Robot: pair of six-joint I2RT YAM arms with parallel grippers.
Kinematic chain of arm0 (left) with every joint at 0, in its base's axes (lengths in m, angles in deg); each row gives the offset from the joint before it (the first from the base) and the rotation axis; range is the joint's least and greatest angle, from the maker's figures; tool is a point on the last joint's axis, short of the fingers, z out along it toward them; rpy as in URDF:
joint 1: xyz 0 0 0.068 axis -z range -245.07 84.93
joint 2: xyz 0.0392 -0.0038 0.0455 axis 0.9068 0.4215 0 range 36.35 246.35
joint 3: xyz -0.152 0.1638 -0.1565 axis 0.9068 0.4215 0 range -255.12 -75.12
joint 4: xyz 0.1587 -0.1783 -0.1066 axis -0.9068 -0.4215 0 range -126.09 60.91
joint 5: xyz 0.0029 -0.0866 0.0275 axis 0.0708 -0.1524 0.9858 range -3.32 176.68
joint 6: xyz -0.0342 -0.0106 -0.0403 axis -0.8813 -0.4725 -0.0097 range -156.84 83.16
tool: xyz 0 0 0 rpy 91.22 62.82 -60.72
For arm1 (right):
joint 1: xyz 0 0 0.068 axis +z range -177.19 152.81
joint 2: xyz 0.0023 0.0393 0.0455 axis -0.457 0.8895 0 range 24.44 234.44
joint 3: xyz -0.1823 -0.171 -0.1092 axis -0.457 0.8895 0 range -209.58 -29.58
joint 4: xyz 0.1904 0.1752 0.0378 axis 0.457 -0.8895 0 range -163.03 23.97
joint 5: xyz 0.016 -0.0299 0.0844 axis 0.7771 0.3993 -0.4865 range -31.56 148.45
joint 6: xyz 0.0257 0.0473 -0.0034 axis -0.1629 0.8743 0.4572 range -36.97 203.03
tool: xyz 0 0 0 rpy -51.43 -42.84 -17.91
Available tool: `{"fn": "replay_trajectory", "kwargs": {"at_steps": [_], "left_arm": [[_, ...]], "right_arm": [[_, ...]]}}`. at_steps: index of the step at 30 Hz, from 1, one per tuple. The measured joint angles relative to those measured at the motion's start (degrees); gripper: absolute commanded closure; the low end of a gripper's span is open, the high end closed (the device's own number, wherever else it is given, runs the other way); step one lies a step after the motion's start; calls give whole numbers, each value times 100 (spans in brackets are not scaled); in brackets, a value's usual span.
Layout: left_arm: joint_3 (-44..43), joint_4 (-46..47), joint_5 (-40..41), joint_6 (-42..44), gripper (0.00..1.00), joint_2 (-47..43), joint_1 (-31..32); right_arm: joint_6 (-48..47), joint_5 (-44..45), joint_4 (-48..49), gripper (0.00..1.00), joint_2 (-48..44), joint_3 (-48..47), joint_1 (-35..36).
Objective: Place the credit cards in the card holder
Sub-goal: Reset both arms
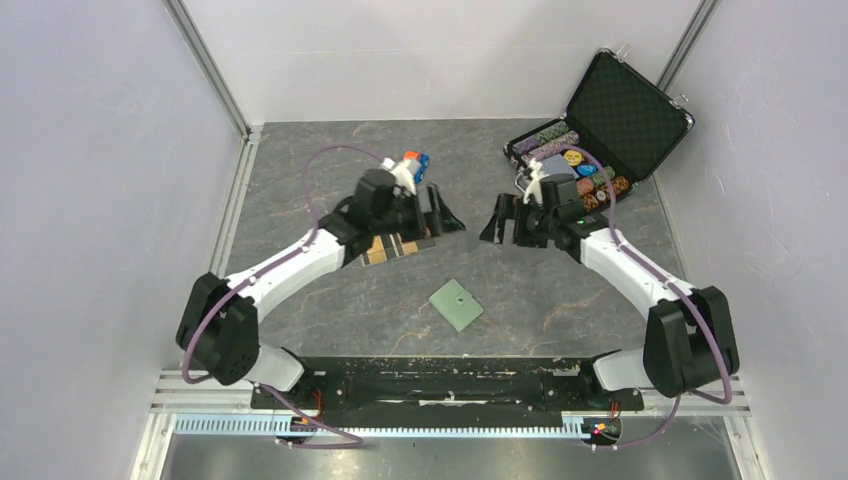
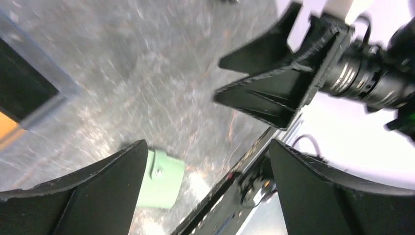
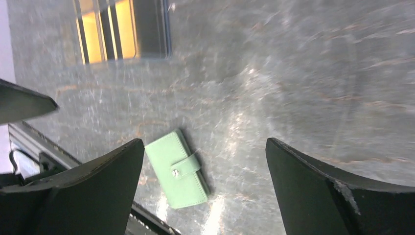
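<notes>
The sage-green card holder [image 1: 456, 304] lies shut and snapped on the table near the front middle; it also shows as the card holder [image 3: 177, 169] and the card holder [image 2: 164, 178]. Orange and black credit cards [image 1: 390, 248] lie in a clear tray under my left arm, and the right wrist view shows the cards [image 3: 120, 32] at its top. My left gripper [image 1: 447, 217] hangs open and empty above the table, pointing right. My right gripper [image 1: 500, 222] faces it, also open and empty. Both are above and behind the card holder, touching nothing.
An open black chip case [image 1: 600, 130] full of chips stands at the back right, behind my right arm. An orange-and-blue toy car [image 1: 412, 163] sits behind my left wrist. The clear tray [image 2: 44, 93] has a raised rim. The arms' base rail [image 1: 440, 380] runs along the near edge.
</notes>
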Motion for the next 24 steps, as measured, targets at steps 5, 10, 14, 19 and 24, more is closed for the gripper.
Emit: {"fn": "replay_trajectory", "kwargs": {"at_steps": [5,10,14,19,24], "left_arm": [[918,1449,-625,-798,0,-361,-1335],[1521,2275,-1043,-1425,0,-387,-2446],[1565,2299,-1320,-1504,0,-417,-3139],[1545,1805,-1353,-1193,0,-675,-3799],[1373,944,-1137,-391,0,-763,-4100]], "right_arm": [[-11,-59,210,2,-319,120,-778],[-28,-129,280,2,-291,146,-1200],[-26,-122,378,2,-160,151,-1351],[-28,70,439,2,-107,212,-1421],[-151,660,741,2,-164,396,-1460]]}}
